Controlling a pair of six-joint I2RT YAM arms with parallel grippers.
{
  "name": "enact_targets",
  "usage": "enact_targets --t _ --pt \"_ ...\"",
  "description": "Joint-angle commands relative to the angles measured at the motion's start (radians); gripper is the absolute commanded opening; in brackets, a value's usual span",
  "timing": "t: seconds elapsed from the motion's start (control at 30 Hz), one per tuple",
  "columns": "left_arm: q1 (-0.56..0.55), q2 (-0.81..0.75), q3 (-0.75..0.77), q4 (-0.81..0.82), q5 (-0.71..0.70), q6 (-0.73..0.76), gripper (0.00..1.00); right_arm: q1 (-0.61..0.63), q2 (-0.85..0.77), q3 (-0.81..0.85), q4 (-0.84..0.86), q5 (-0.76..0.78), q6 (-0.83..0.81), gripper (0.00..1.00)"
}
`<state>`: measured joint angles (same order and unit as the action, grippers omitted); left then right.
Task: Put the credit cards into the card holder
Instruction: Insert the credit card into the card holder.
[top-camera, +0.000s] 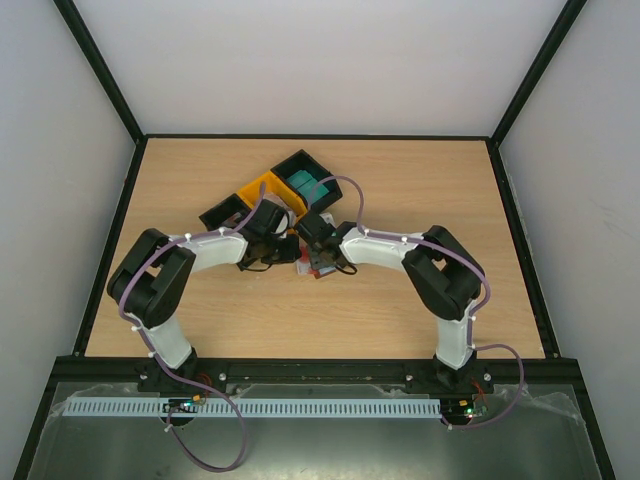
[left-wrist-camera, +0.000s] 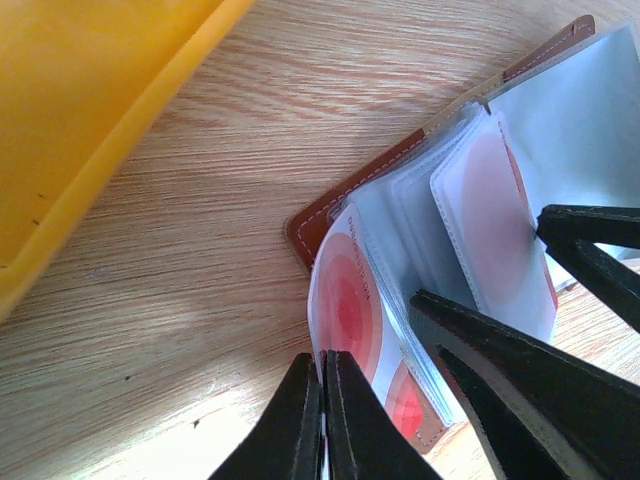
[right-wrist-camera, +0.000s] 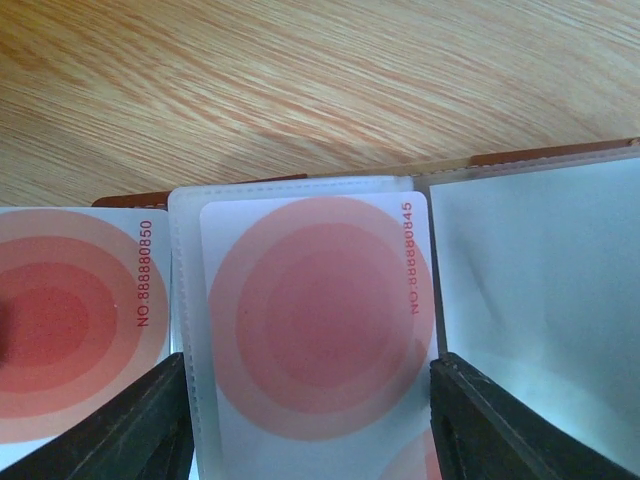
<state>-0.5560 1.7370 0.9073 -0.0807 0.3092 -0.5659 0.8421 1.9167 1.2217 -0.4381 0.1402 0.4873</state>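
Your right gripper (right-wrist-camera: 310, 400) sits closest to the lens. Its fingers are spread wide on either side of a clear pocket that has a white, red-ringed card (right-wrist-camera: 320, 310) seated in it. You cannot tell whether the fingers press on the pocket's edges.

The card holder (left-wrist-camera: 345, 200) lies open on the surface (right-wrist-camera: 300, 90), just near of the yellow bin (left-wrist-camera: 90, 120). A second ringed card (right-wrist-camera: 70, 310) fills the pocket to the left, and the pocket on the right (right-wrist-camera: 540, 290) looks bare.

Your left gripper (left-wrist-camera: 322, 370) is pressed together, apparently pinching the edge of the leftmost leaf to keep the pages fanned.

This reads as the end of one insertion, with the card looking fully home. What seem to be teal cards (top-camera: 312, 187) lie in the black bin (top-camera: 300, 165) on the far side. For the next move, lift the right gripper clear without dragging the pocket. Keep the left pinch steady while you fetch another card for the bare pocket.
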Motion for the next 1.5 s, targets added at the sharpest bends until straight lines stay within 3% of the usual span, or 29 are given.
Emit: enact_targets --t 0.0,0.57,0.8,1.07,1.47 --pt "-0.007 0.032 -0.040 -0.083 -0.028 0.012 0.03 0.002 -0.027 0.023 -0.063 0.061 0.029 0.61" --pt "-0.006 0.033 -0.043 -0.082 -0.028 0.017 0.03 0.000 -0.081 -0.014 -0.017 -0.057 0.035 0.69" --pt "-0.007 0.031 -0.047 -0.080 -0.028 0.017 0.03 0.000 -0.021 -0.011 -0.028 -0.014 0.034 0.66" --pt "-0.006 0.031 -0.047 -0.080 -0.030 0.017 0.03 0.000 -0.013 -0.009 -0.036 0.042 0.055 0.54" --pt "-0.006 0.035 -0.047 -0.079 -0.028 0.018 0.03 -0.011 -0.063 -0.022 -0.027 0.036 0.071 0.57"
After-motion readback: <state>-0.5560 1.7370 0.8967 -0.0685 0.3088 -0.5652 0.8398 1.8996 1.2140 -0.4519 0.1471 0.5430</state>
